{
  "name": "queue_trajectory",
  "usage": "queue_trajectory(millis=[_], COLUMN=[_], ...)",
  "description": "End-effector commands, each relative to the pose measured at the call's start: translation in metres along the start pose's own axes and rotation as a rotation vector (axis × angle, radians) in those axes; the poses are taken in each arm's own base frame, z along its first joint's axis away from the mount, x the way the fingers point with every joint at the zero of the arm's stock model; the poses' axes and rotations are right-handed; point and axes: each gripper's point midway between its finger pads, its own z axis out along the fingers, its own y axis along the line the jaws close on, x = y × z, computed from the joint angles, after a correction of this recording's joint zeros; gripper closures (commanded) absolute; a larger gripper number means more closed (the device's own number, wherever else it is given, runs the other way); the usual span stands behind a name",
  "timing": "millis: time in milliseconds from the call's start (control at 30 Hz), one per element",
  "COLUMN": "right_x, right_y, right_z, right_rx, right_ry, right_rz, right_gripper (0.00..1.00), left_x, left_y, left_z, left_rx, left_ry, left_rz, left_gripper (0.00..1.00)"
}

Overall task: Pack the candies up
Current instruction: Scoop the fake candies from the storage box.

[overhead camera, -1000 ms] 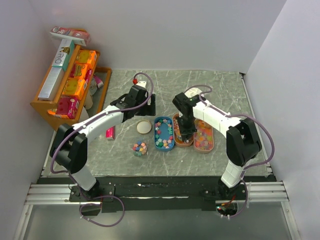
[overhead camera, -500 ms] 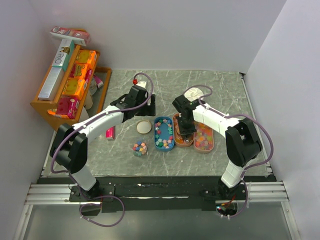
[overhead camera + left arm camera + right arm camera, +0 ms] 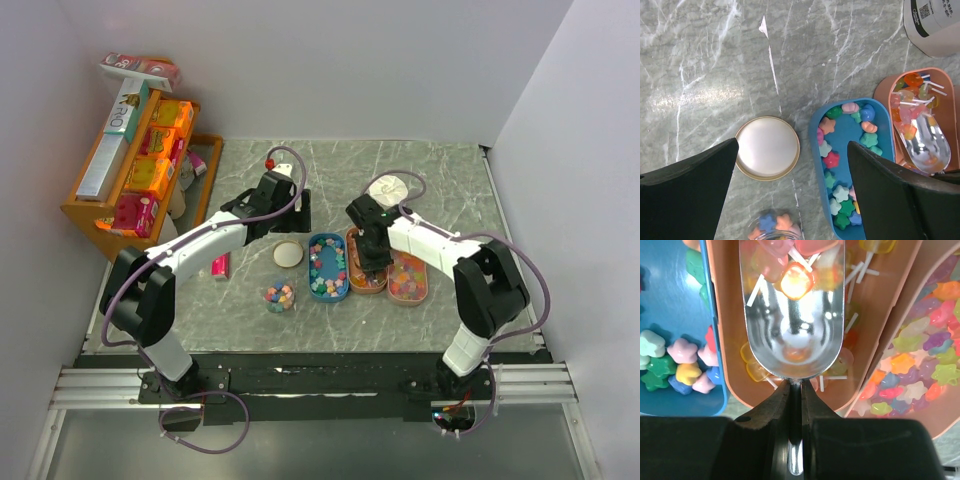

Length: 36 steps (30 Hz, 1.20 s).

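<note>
Scooping | right gripper (image 3: 795, 405) clamps my scoop (image 3: 792, 340) by its handle, bowl among candies (image 3: 796, 280) in centre tray (image 3: 732, 377) | left gripper (image 3: 792, 150) agape, empty | next I'd lift level toward jar (image 3: 280, 297), lower centre.

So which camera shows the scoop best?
Right wrist: the scoop fills the frame, candies in its bowl, handle between the jaws. Left wrist catches it small at the edge; top view: the right arm hides it.
</note>
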Motion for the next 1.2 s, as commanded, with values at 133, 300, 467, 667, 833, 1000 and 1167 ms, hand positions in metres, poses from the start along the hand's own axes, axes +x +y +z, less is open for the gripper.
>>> queue_trajectory(millis=[133,300,467,667,833,1000,1167], right_x=[0.007,0.013,0.017,0.017,0.016,0.016,0.018], right_y=[-0.012,-0.010,-0.008,-0.003,0.001,0.009,0.017], right_z=[-0.025,-0.032,-0.036,-0.041,-0.047,-0.055,-0.068], right_rx=[0.038,0.029,0.024,0.042,0.085,0.079,0.060], right_ry=[-0.100,-0.140,-0.180,-0.246,-0.305,-0.354,-0.406], right_rz=[-0.049,-0.061,-0.078,-0.103,-0.124,-0.119,-0.127], right_gripper=[1.00,1.00,1.00,1.00,1.00,1.00,1.00], left_x=[-0.001,0.000,0.001,0.002,0.002,0.006,0.004], left_y=[-0.005,-0.008,-0.009,-0.010,-0.011,-0.011,-0.004], left_z=[0.002,0.002,0.002,0.001,-0.001,-0.001,0.001], left_rx=[0.022,0.037,0.046,0.048,0.062,0.074,0.066], left_ry=[0.000,0.008,0.012,0.015,0.009,0.021,0.026], left_rz=[-0.023,-0.026,-0.029,-0.035,-0.042,-0.054,-0.090], left_gripper=[0.04,0.03,0.04,0.03,0.04,0.04,0.03])
